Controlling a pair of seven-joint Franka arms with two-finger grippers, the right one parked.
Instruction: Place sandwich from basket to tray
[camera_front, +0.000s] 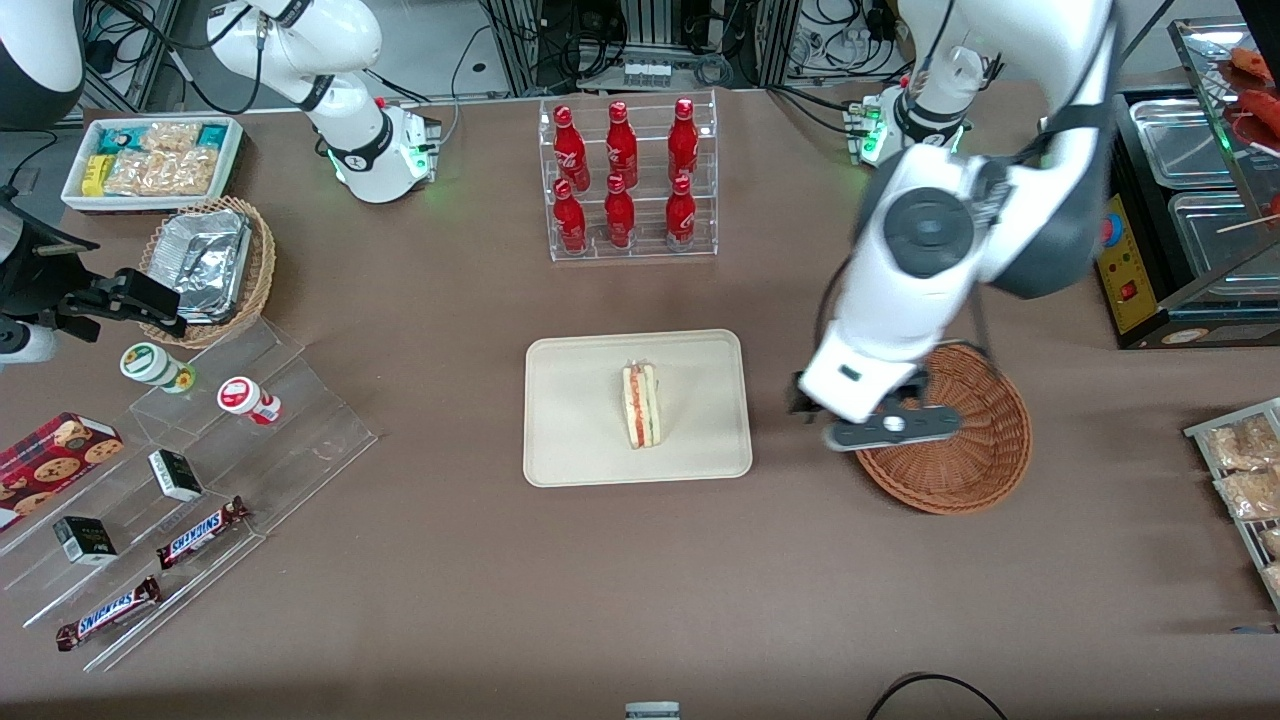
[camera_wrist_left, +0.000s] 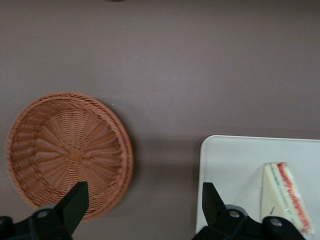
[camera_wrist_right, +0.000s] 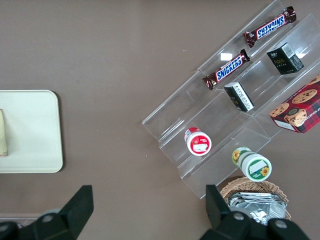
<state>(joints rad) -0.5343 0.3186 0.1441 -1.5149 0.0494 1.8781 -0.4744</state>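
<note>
The sandwich (camera_front: 640, 405) lies on the tray (camera_front: 570, 440), and the basket (camera_front: 975, 460) beside the tray is empty. The gripper (camera_wrist_left: 142, 205) hangs between basket and tray, fingers spread and holding nothing; the placing looks done, so only pulling away seems left.

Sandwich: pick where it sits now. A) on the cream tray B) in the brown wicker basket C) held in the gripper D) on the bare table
A: the sandwich lies on the tray; the basket is empty, and the gripper hangs open above the table between them.
</note>
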